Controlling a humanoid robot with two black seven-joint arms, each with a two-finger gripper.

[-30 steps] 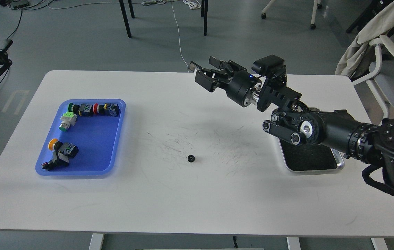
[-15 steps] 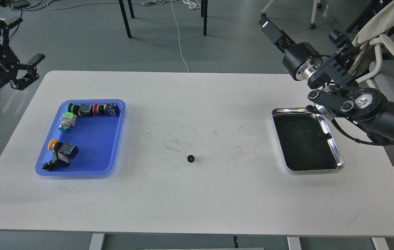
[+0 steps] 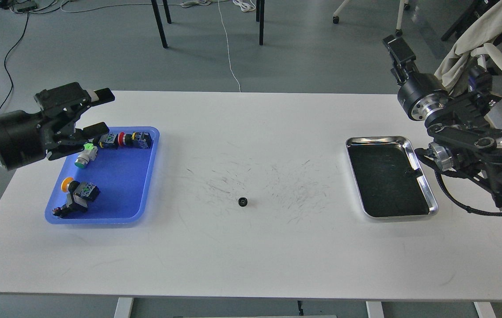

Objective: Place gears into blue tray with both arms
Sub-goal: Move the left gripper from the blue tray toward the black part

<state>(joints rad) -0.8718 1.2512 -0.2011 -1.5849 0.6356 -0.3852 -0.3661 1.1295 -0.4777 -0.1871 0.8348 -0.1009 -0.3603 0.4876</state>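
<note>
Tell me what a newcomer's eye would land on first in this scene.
Most likely the blue tray at the table's left, with colourful push-button switches in it, and the open left gripper hovering over its far corner. Next, the single tiny black gear alone on the scuffed middle of the white table. Then the shiny steel tray at the right, beside the raised right gripper.

Lone gear (image 3: 242, 202) mid-table, blue tray (image 3: 145, 176) left, steel tray (image 3: 427, 194) right
</note>
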